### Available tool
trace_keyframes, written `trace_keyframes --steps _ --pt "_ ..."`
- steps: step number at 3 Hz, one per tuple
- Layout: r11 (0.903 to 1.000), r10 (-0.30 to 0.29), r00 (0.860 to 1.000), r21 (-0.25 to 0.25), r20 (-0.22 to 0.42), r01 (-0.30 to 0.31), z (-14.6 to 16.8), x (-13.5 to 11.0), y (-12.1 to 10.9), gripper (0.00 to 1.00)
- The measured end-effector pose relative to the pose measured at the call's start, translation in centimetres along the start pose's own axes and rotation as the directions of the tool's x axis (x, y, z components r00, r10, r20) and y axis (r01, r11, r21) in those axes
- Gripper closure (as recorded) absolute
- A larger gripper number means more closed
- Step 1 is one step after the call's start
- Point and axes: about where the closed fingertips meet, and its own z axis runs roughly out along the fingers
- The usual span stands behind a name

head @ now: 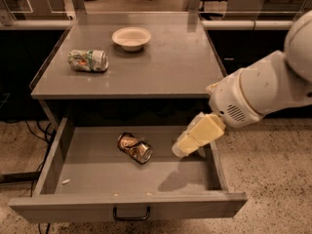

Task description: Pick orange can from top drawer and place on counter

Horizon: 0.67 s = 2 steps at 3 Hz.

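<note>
The orange can (135,147), crushed and copper-coloured, lies on its side on the floor of the open top drawer (97,179), left of centre. My gripper (179,150) hangs over the drawer's right part, pointing down and left. Its tip is a short way right of the can and apart from it. It casts a shadow on the drawer floor. It holds nothing that I can see. The white arm (258,94) comes in from the right. The counter (170,67) is the grey cabinet top above the drawer.
A green-and-white can (88,61) lies on its side at the counter's left. A white bowl (131,37) stands at the counter's back middle. The drawer's dark handle (131,213) is at the front centre. Speckled floor lies on both sides.
</note>
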Motion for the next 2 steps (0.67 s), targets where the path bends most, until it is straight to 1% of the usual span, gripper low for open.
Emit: trace_keyframes --steps 1,2 --pt "0.9998 0.019 0.999 -0.009 0.042 -0.019 3.7 -0.4 0.2 0.00" --pt "0.9994 0.035 0.995 -0.007 0.098 -0.034 6.8 -0.5 0.3 0.00"
